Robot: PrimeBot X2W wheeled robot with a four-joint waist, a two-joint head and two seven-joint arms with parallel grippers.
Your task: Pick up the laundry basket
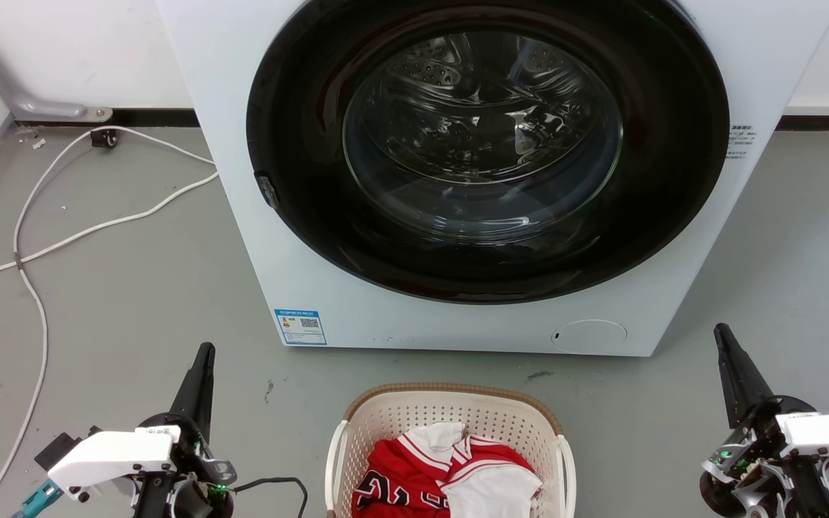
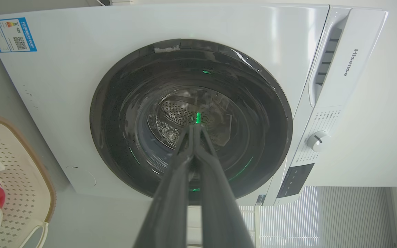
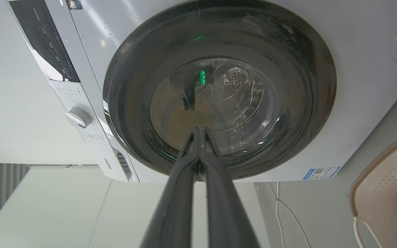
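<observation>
The laundry basket (image 1: 450, 390) sits on the floor at bottom centre of the head view, just in front of the washing machine (image 1: 242, 216) and not touching it. It holds a red jersey (image 1: 400, 475) and a white garment (image 1: 494, 496). Its near end is cut off by the frame's bottom edge.

My left claw (image 1: 204, 352) is at lower left and my right claw (image 1: 721, 332) at lower right. Both are well apart from the basket, one on each side, fingers pointing up the frame at the machine. Both are pinched narrow with tips together, holding nothing. In the wrist views each pair of fingers aims at the round glass door (image 1: 486, 144), and the basket's brown rim shows at the frame edge.

This reads as a start pose: arms parked wide so the basket lies between them, grab not begun. The white side handles (image 1: 333, 460) face outward toward each claw, likely why I flank it. Next I'd need to spread the fingers and come in low at the handles.

A white cable (image 1: 33, 288) trails on the floor at left, clear of my path.
</observation>
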